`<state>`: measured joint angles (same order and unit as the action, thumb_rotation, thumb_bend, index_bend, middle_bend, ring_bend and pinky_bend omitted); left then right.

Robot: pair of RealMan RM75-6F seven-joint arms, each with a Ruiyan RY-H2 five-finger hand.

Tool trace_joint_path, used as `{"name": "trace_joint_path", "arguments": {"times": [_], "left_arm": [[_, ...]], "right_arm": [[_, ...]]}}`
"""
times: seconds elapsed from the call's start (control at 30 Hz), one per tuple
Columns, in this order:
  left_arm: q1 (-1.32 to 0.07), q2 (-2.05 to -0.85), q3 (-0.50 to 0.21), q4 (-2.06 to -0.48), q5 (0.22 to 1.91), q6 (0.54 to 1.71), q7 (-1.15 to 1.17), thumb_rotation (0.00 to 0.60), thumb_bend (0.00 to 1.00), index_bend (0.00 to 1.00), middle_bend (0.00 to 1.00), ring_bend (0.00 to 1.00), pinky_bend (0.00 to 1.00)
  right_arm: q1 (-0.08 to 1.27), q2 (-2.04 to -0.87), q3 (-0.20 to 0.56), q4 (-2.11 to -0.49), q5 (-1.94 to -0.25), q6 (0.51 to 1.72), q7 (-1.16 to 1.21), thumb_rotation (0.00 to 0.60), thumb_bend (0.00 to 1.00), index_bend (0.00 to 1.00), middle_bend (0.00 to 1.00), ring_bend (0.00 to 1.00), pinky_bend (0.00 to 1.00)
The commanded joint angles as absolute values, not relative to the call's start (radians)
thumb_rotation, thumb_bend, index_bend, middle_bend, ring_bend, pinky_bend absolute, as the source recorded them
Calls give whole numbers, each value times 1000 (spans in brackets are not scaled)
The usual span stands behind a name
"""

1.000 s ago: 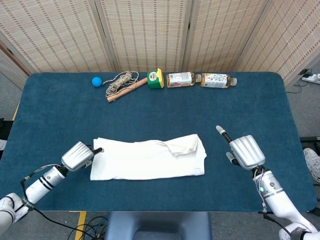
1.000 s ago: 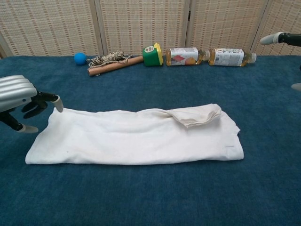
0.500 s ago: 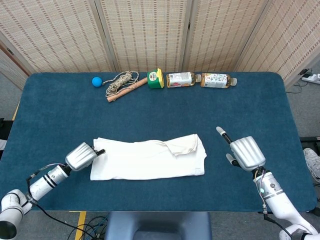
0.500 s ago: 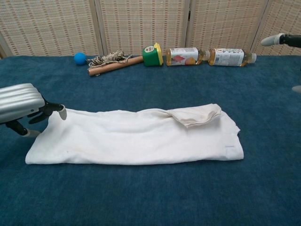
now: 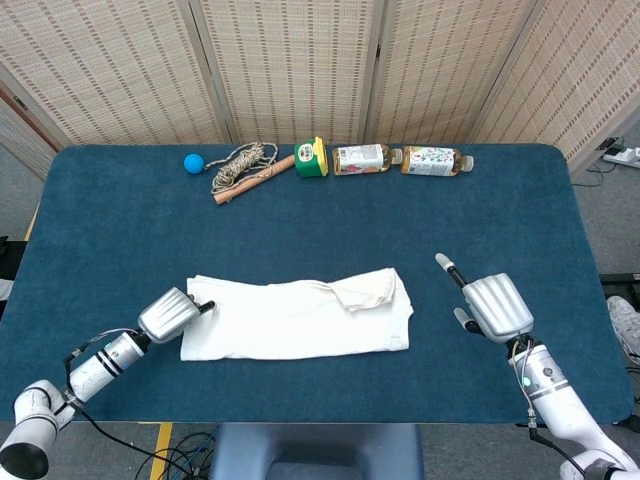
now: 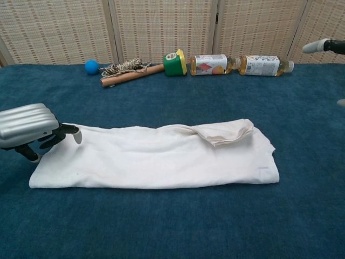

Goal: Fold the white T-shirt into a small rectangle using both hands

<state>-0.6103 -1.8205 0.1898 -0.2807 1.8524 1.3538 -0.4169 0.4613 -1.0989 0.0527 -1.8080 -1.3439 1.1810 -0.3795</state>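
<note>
White T-shirt (image 5: 300, 318): folded into a long band, flat on the blue surface (image 5: 320, 230), between the two robot hands; a bunched fold lies on its end nearer the right robot hand.
Left robot hand (image 5: 172, 314): at the shirt's near end, fingertips (image 6: 77, 136) over the cloth edge; whether it grips cannot be told.
Right robot hand (image 5: 493, 306): well apart from the shirt, holding nothing, one finger extended.
Beyond both robot hands, along the far edge: blue ball (image 5: 192, 162), rope bundle (image 5: 242, 163) on a wooden stick, green container (image 5: 312, 158), two bottles (image 5: 400, 159).
</note>
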Motion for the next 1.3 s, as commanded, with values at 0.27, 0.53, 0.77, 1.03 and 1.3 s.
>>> {"name": "trace_joint_path", "arguments": {"times": [0.27, 0.53, 0.77, 1.03, 1.3], "left_arm": [[-622, -1825, 182, -296, 1820, 1337, -440, 600, 202, 429, 804, 730, 917], [-610, -1821, 192, -301, 1806, 1316, -452, 600, 207, 531, 805, 730, 915], [-605, -1830, 185, -321, 1786, 1312, -492, 600, 269, 595, 815, 732, 915], [-616, -1839, 180, -338, 1774, 1300, -503, 600, 278, 625, 820, 738, 914], [-625, -1839, 178, -359, 1771, 1310, -502, 600, 332, 697, 837, 752, 914]], "right_arm": [[448, -1096, 58, -1801, -1350, 1186, -361, 600, 341, 4, 921, 938, 1000], [446, -1102, 62, -1796, -1355, 1177, -354, 600, 336, 4, 921, 938, 1000], [446, -1105, 66, -1794, -1357, 1170, -353, 600, 333, 3, 921, 938, 1000], [440, -1100, 68, -1789, -1358, 1170, -342, 600, 332, 4, 921, 938, 1000], [434, -1099, 69, -1782, -1366, 1169, -325, 600, 331, 4, 921, 938, 1000]]}}
